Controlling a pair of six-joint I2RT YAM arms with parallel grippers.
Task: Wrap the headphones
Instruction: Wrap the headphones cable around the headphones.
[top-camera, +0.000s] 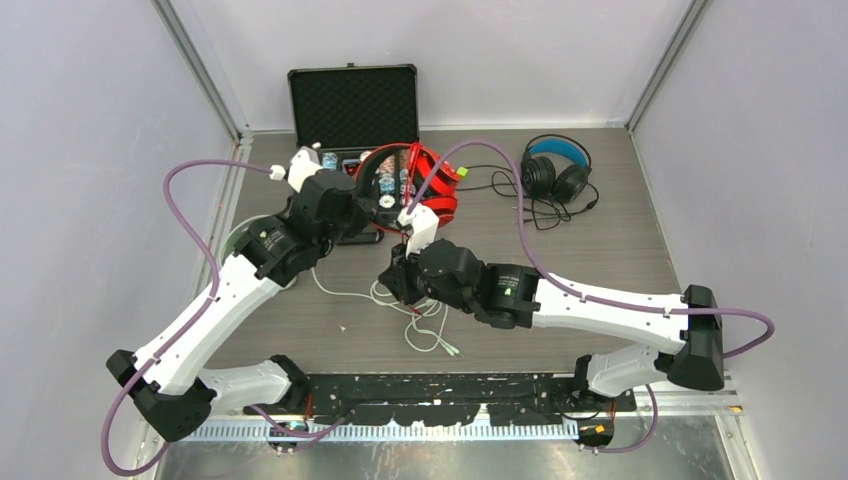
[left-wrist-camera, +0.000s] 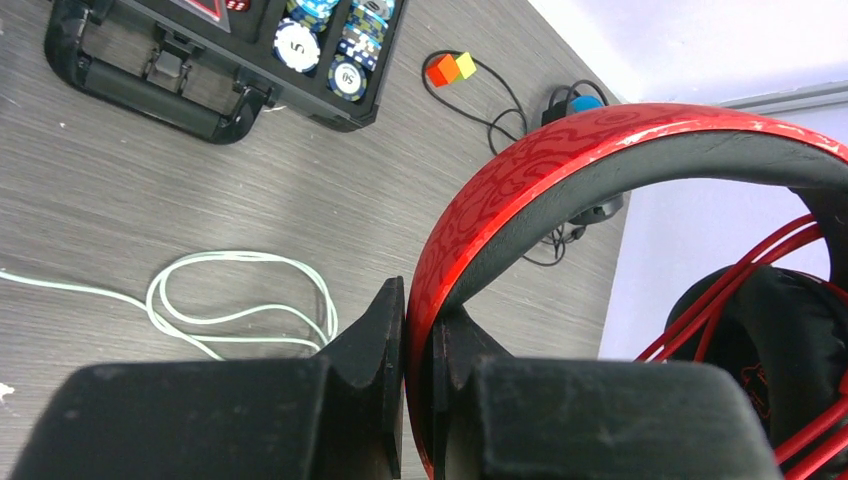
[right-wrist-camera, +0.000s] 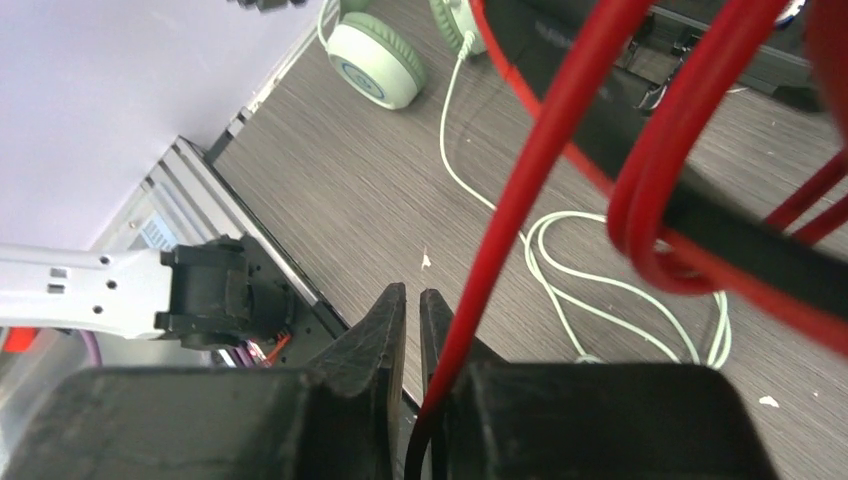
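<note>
My left gripper (top-camera: 385, 203) (left-wrist-camera: 420, 300) is shut on the headband of the red headphones (top-camera: 432, 186) (left-wrist-camera: 560, 160) and holds them above the table in front of the case. Red cable (right-wrist-camera: 530, 170) is looped round the band. One strand runs down across my right gripper's (top-camera: 398, 276) (right-wrist-camera: 412, 295) right finger into the base of the jaws. Those jaws stand a narrow slit apart and the tips pinch nothing. The black headphones with a blue band (top-camera: 556, 168) lie at the back right. The mint-green headphones (right-wrist-camera: 375, 60) lie at the left, with their pale cable (top-camera: 400, 300) (left-wrist-camera: 240, 300) loose on the table.
An open black case (top-camera: 353, 105) (left-wrist-camera: 200, 90) holding poker chips (left-wrist-camera: 330, 45) stands at the back. An orange and a yellow block (left-wrist-camera: 452, 68) sit beside the red headphones. The black headphones' thin cable (top-camera: 545, 210) trails toward the middle. Walls close in on three sides.
</note>
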